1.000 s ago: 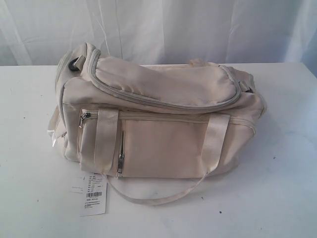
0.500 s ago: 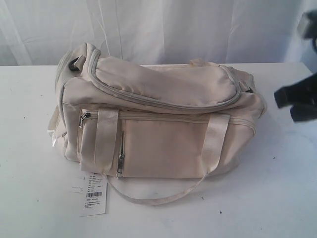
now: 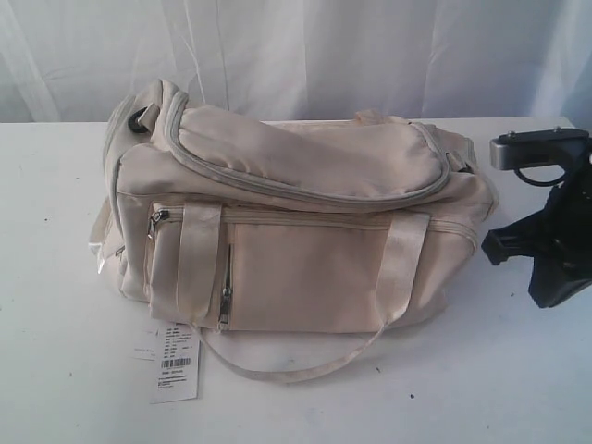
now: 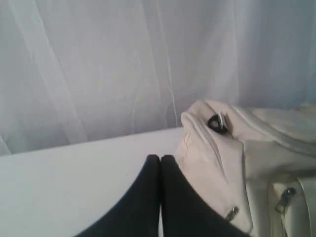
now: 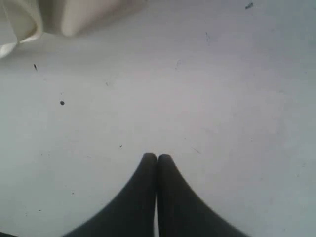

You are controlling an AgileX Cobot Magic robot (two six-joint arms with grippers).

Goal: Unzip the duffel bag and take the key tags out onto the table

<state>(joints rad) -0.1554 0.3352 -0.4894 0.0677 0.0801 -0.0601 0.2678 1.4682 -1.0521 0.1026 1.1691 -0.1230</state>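
The cream duffel bag (image 3: 296, 231) lies in the middle of the white table (image 3: 55, 277), its grey-piped top flap (image 3: 314, 157) closed. The key tags are hidden. My right arm (image 3: 560, 240) hangs just off the bag's right end. In the right wrist view my right gripper (image 5: 157, 157) is shut and empty above bare tabletop, with a bag corner (image 5: 84, 15) beyond it. My left gripper (image 4: 160, 158) is shut and empty held high, short of the bag. It does not show in the exterior view.
A white paper barcode hang tag (image 3: 176, 361) lies on the table at the bag's front left. A loose webbing handle (image 3: 296, 365) loops onto the table in front. Front pocket zip pulls (image 3: 159, 219) are closed. A white curtain (image 3: 296, 46) hangs behind the table.
My right arm has entered from the right edge and come down and leftward toward the bag's right end. The bag and hang tag have not moved.
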